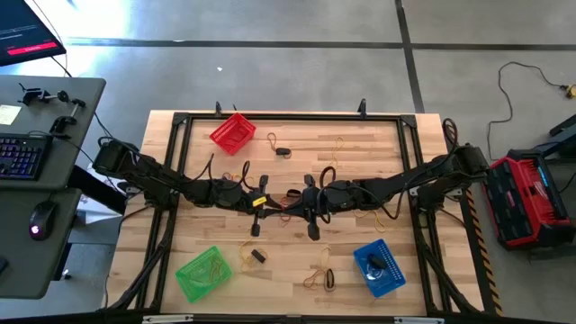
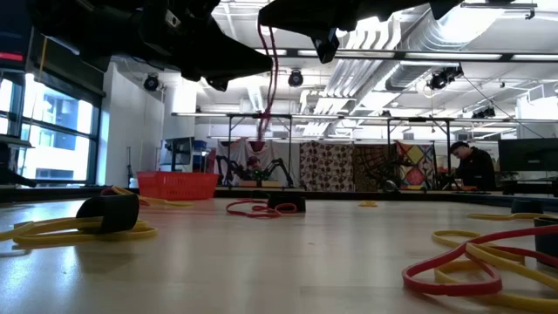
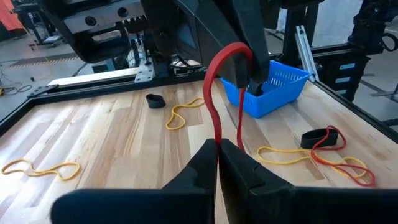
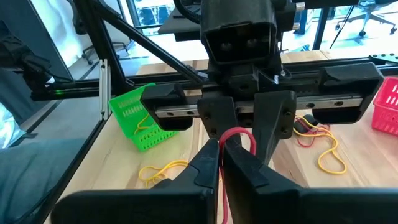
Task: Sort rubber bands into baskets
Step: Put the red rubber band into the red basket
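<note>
Over mid-table, the left gripper (image 3: 217,146) and right gripper (image 4: 221,149) both pinch one red rubber band (image 3: 217,93), stretched between them above the wood.

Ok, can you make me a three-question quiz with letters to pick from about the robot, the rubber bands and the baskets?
1. Where does the red basket sit in the high view?
A. near the table's top edge, left of the middle
B. bottom right corner
C. under the right arm

2. What colour is the rubber band stretched between the two end effectors?
A. yellow
B. black
C. red

3. How is the left end effector?
A. wide open
B. shut on the rubber band
C. shut on nothing

Answers:
1 A, the high view shows it up there, with the green basket and blue basket along the bottom.
2 C, both wrist views show a red loop.
3 B, its fingers pinch the loop, as do those of the right end effector.
</note>
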Available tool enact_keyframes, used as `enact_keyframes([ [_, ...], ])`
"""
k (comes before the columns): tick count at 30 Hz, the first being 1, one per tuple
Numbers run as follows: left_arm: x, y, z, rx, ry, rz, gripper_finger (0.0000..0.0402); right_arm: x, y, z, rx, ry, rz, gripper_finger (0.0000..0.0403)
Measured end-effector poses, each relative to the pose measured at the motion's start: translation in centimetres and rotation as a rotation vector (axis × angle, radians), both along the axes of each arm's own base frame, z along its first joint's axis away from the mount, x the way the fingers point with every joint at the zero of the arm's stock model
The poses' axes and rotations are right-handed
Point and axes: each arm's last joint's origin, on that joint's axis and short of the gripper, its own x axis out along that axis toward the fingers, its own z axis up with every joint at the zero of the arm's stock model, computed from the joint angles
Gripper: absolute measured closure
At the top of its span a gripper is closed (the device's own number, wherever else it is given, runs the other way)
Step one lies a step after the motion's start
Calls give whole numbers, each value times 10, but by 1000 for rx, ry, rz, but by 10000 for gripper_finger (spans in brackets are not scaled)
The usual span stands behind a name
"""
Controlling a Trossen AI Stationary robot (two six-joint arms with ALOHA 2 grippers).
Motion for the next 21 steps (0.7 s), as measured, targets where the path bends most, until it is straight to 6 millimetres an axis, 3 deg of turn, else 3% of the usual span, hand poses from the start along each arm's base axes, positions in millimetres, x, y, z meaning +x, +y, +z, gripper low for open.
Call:
enact_keyframes([
  [7, 0, 0, 0, -9, 1, -2, 371, 0, 0, 0, 0, 0, 0, 393],
  [12, 0, 0, 0, -1, 0, -24, 396, 0, 0, 0, -1, 0, 0, 393],
  [21, 0, 0, 0, 2, 0, -25, 401, 0, 0, 0, -1, 0, 0, 392],
])
